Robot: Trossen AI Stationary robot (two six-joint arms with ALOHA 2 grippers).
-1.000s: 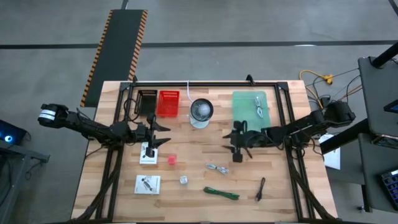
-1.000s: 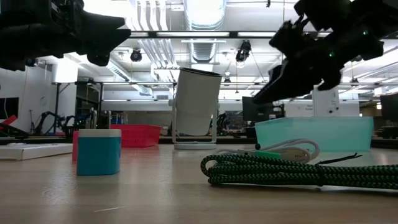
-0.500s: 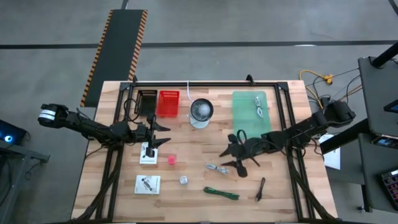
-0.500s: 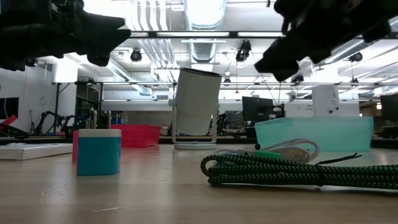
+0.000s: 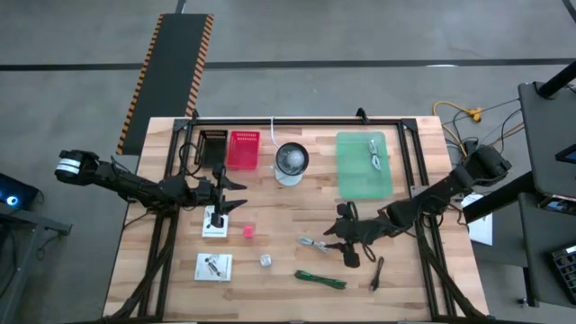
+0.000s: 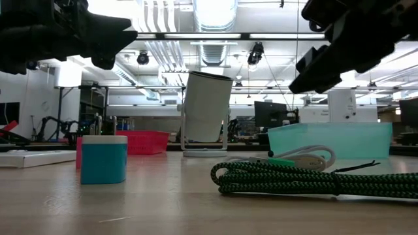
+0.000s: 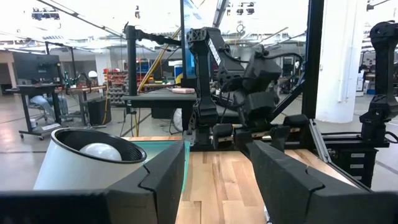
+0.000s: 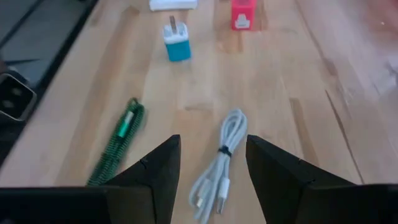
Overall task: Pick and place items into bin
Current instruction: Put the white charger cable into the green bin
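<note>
The right tool (image 5: 345,241) hangs above the near middle of the desk (image 5: 288,202), fingers spread and holding nothing. The white coiled cable (image 8: 216,167) lies directly beneath it, with the green coiled cord (image 8: 119,138) just beside, nearer the front edge. The left tool (image 5: 232,193) waits open and empty over a white card (image 5: 214,223) at the left.

Wooden table (image 5: 288,202); cables, plugs, bins
</note>
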